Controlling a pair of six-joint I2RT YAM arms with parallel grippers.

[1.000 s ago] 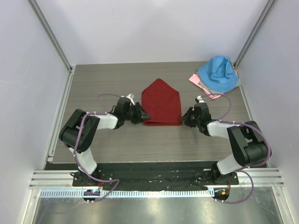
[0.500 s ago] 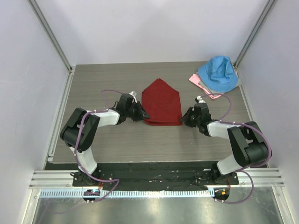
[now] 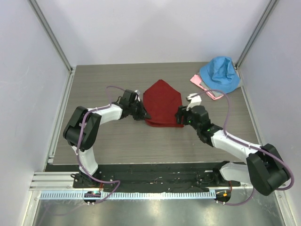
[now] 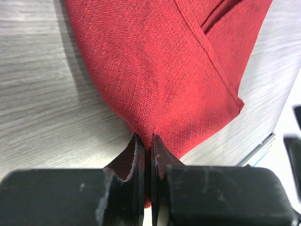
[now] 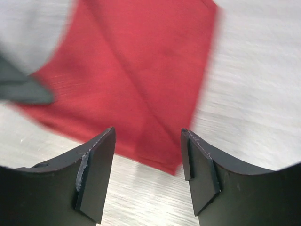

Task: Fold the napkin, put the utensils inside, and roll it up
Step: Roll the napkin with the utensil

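Top external view shows the napkin lying folded near the middle of the worktop, its far end coming to a point and its near edge straight. The left end effector meets the napkin's near left corner, and the right end effector sits at the near right corner. From this height both sets of fingers are too small and dark to read. A blue cloth lies bunched in the far right corner, covering most of a pink cloth, of which only an edge shows.

Left wrist view settles that side. The left end effector is pinched tight on a ridge of the napkin, with red cloth squeezed between the two fingers. A hemmed flap crosses the cloth diagonally, and the inside of the folds is hidden. The napkin's upper part runs out of frame.

Right wrist view is smeared with motion blur. The right end effector stands wide, gripping nothing, with the napkin and its near corner lying beyond the gap. The fingertips are well clear of the worktop. A dark shape at the left edge is too blurred to identify.
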